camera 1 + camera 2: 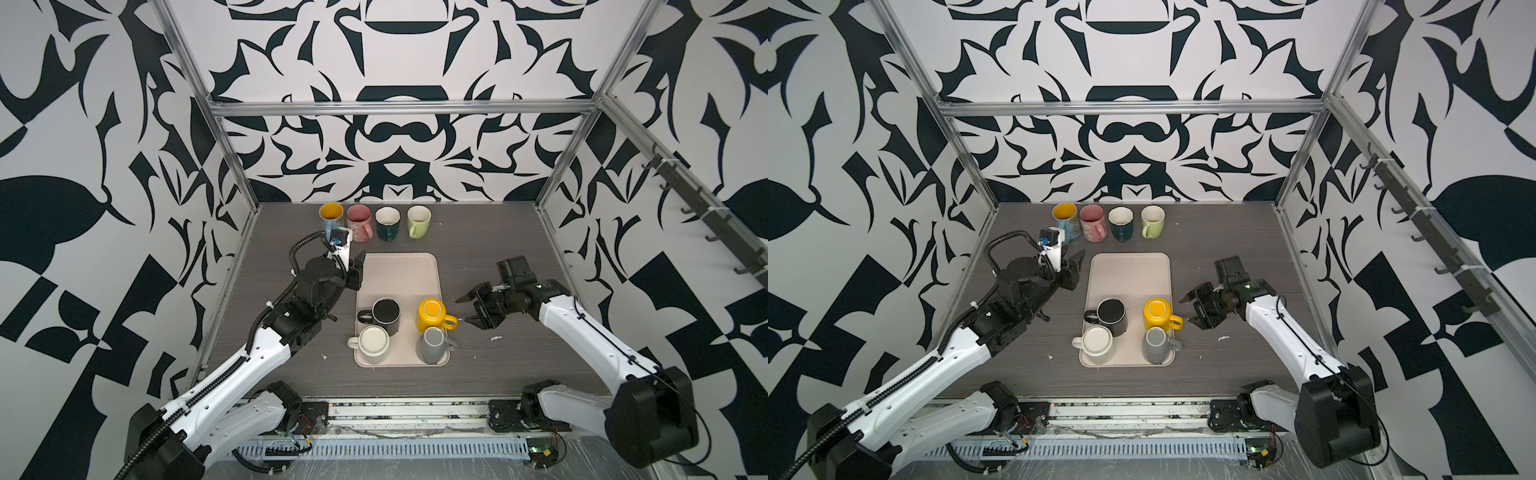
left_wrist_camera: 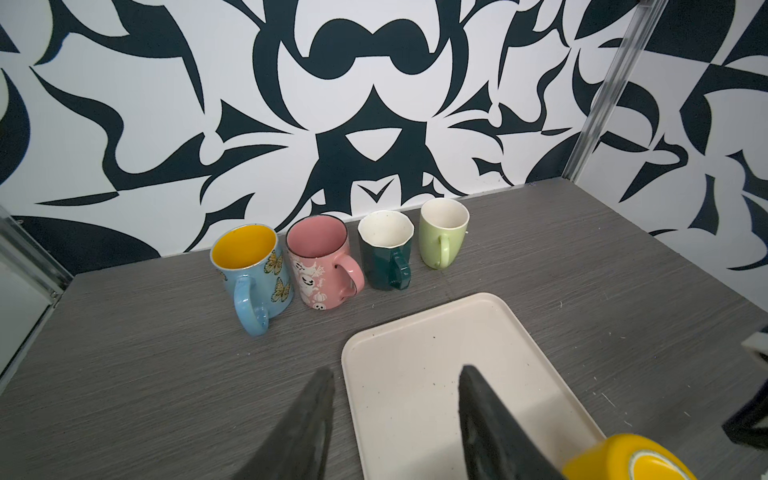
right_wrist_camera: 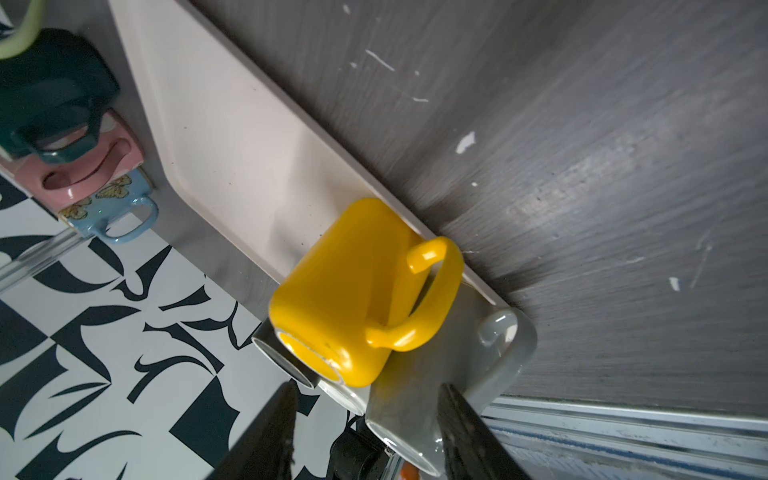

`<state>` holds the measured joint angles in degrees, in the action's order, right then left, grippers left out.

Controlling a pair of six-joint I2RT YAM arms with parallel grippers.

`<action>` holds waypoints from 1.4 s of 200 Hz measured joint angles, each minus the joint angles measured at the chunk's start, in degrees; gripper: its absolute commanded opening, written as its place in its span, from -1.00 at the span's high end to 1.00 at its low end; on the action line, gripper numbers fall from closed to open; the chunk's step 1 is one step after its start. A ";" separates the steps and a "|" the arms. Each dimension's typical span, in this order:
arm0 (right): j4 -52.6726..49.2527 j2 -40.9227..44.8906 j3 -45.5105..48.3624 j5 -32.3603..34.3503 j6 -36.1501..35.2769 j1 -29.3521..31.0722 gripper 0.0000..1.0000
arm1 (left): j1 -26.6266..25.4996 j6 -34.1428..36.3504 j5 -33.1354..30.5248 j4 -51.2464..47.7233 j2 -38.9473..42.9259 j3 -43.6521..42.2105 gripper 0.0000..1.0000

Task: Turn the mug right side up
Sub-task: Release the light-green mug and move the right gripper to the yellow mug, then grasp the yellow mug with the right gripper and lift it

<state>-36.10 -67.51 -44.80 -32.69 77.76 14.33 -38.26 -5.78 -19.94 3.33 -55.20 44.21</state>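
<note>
Right wrist view: the right pincer (image 3: pixel 369 387) gaped empty near the inverted glossy yellow ceramic mug (image 3: pixel 349 291), seemingly at the approach step, with a handle grasp due next.

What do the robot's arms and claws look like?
The left arm and right arm are white shells with black joints. A ribbed black cable runs along the left, a thin wire along the right. The left gripper and right gripper are black, with pointed wedge fingers.
</note>
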 measured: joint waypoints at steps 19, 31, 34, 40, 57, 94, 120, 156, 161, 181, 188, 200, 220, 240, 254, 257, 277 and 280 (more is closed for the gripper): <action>1.01 0.74 2.91 -0.22 2.64 0.00 -0.17 | 0.00 0.02 -0.15 -0.17 0.00 -0.07 -0.03; 1.31 1.42 4.20 -0.31 4.15 0.00 -0.17 | 0.00 0.02 -0.24 -0.20 0.00 -0.20 -0.03; 1.42 1.60 4.48 -0.31 4.57 0.00 -0.17 | 0.00 0.04 -0.24 -0.22 0.00 -0.22 -0.03; 1.66 1.88 4.87 -0.31 5.20 0.00 -0.17 | 0.00 0.02 -0.24 -0.24 -0.02 -0.24 -0.03; 2.40 1.99 5.35 -0.33 6.73 0.00 -0.17 | 0.00 0.02 -0.24 -0.26 -0.04 -0.26 -0.03; 5.14 1.42 6.14 -0.63 9.44 0.00 -0.17 | 0.00 0.02 -0.31 -0.22 -0.04 -0.52 -0.03; 7.28 -0.11 6.16 -0.92 10.78 0.00 -0.17 | 0.00 0.04 -0.52 -0.22 -0.15 -0.63 -0.04; 9.46 -2.89 6.16 -1.42 11.76 0.42 -0.17 | 0.00 0.22 -0.85 -0.22 -0.59 -0.63 -0.04; 9.68 -3.21 6.16 -1.44 11.91 0.52 -0.17 | 0.00 0.24 -0.90 -0.22 -0.66 -0.63 -0.04; 10.71 -4.57 6.16 -1.64 12.44 1.22 -0.17 | 0.00 0.44 -1.09 -0.22 -0.92 -0.63 -0.04; 11.06 -4.92 6.16 -1.66 12.61 1.55 -0.17 | 0.00 0.48 -1.14 -0.22 -0.96 -0.63 -0.04; 11.65 -5.38 6.14 -1.66 13.03 2.03 -0.17 | 0.00 0.70 -1.27 -0.22 -1.09 -0.63 -0.04; 12.39 -6.21 5.90 -1.73 13.62 2.82 -0.17 | 0.00 0.94 -1.36 -0.22 -1.14 -0.63 -0.04; 12.98 -7.26 5.40 -1.77 13.92 3.43 -0.16 | 0.00 1.22 -1.57 -0.22 -1.14 -0.66 -0.04; 13.31 -8.13 5.01 -1.81 14.12 3.52 -0.10 | 0.00 1.36 -1.70 -0.24 -1.14 -0.74 -0.05; 13.31 -8.37 4.83 -1.81 14.10 3.56 -0.08 | 0.00 1.38 -1.73 -0.24 -1.14 -0.74 -0.04; 13.46 -9.51 3.91 -1.88 14.19 3.56 0.04 | 0.00 1.46 -1.84 -0.22 -1.16 -0.76 -0.04; 13.55 -9.62 3.78 -1.84 14.34 3.56 0.06 | 0.00 1.51 -1.86 -0.22 -1.16 -0.76 -0.04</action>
<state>-22.55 -77.12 -41.01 -34.52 92.09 17.89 -38.26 -4.27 -21.80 3.11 -56.36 43.44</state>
